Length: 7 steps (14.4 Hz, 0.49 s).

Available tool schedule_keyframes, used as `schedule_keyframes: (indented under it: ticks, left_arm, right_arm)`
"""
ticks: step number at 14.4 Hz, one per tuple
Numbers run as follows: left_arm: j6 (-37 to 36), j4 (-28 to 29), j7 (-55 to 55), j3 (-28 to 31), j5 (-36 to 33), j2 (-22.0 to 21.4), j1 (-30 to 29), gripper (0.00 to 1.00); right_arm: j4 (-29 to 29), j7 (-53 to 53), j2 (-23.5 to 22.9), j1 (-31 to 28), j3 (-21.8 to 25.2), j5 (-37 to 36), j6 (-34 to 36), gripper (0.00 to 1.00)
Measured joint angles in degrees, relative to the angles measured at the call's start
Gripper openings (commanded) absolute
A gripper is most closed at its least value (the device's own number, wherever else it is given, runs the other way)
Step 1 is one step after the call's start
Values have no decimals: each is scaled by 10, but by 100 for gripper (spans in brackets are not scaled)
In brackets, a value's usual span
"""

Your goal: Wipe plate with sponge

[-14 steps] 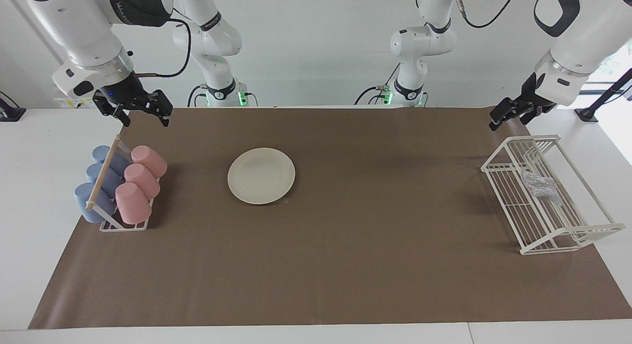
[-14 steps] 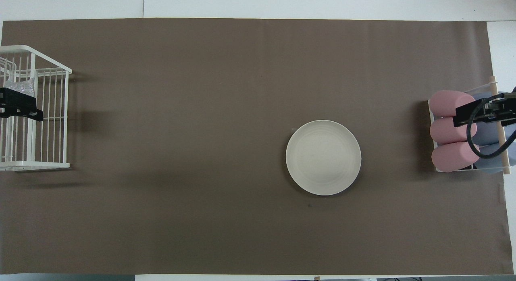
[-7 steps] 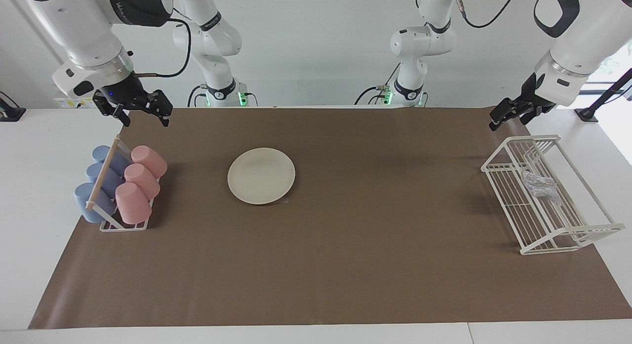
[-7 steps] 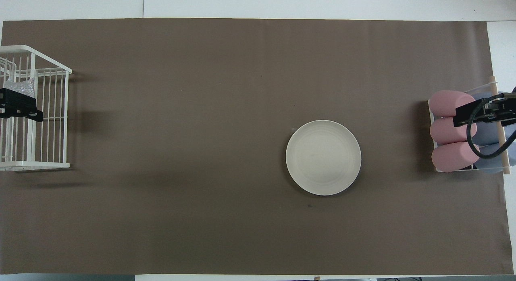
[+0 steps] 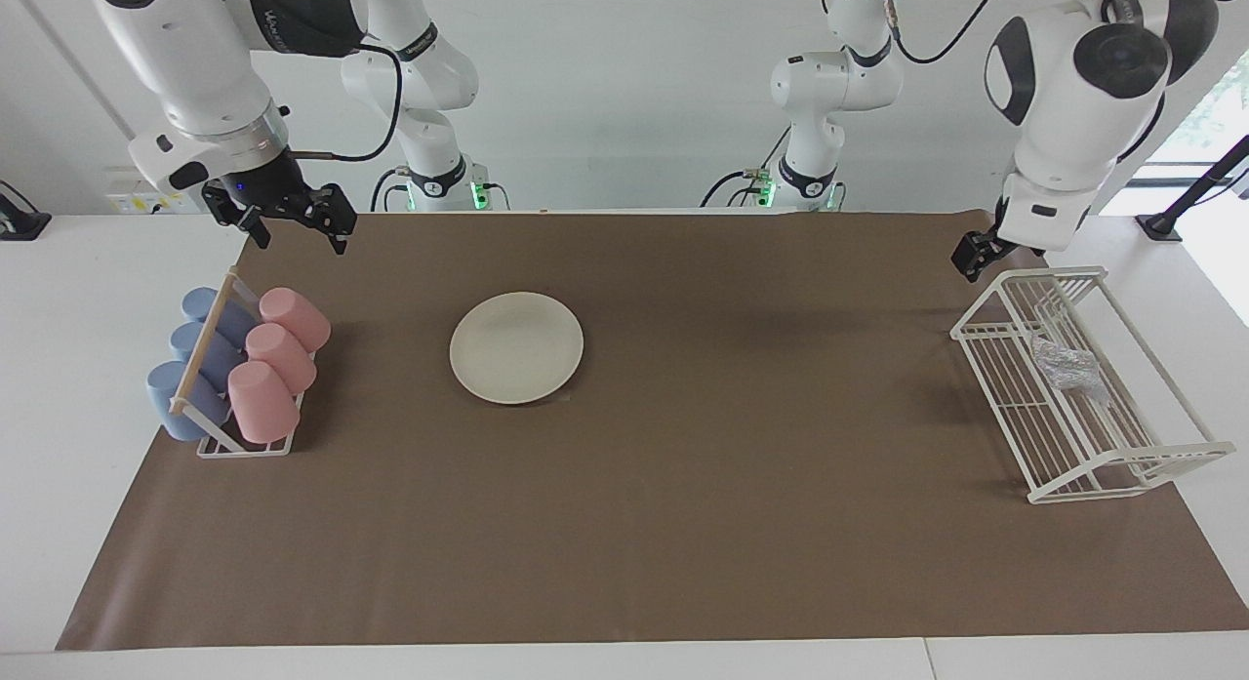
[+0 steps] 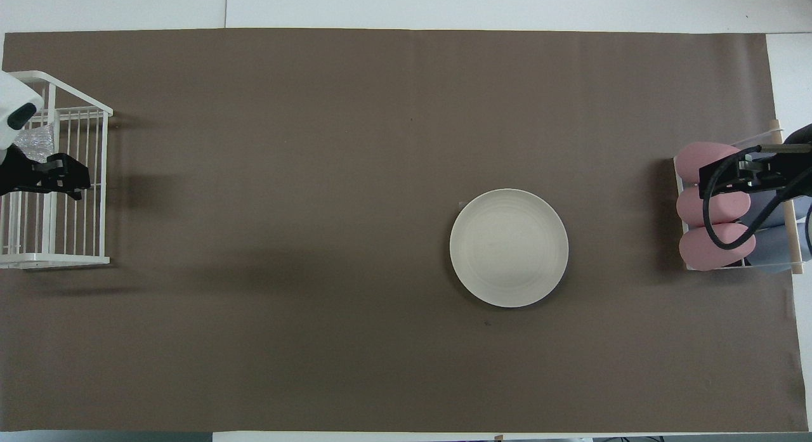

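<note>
Round, smooth cream plate [image 5: 516, 346] lies flat on brown mat [image 5: 683, 524]; crinkled silvery mesh sponge [image 5: 1066, 365] in white wire rack [image 5: 1073, 436] — left gripper [image 5: 974, 254], right gripper [image 5: 289, 221] both spread, empty.

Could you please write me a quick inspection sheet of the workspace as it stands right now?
Surface: brown mat over a white table; no spills seen.
Job's things: plate flat on the mat, bare; sponge lying in the white wire rack at the left arm's end.
Clutter: cup rack with three pink cups and three blue cups at the right arm's end.
Grippers: left gripper open, empty, above the wire rack's near corner; right gripper open, empty, above the cup rack.
Cables: black cable looping along the right arm.
Surroundings: white wall, two more arm bases.
</note>
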<state>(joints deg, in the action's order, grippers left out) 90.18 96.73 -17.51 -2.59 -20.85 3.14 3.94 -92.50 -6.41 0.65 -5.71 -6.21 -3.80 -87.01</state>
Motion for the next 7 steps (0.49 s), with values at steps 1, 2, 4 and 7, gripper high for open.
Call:
schedule_keyframes:
  ticks: [1, 2, 4, 7]
  left_arm:
    - [6, 3, -19, -1, -36, 19, 10, 100]
    - [15, 4, -35, -1, -68, 43, 19, 100]
    - [35, 3, -49, -1, -139, 87, 27, 100]
    - [41, -6, -52, -1, -260, 153, 39, 100]
  right_arm:
    - [-1, -18, 1, 1, 0, 0, 0, 100]
    - [-3, -35, 2, 4, 0, 0, 0, 100]
    - [-6, -56, 4, 10, -1, 0, 0, 100]
    - [-5, -70, 5, 11, -2, 0, 1, 100]
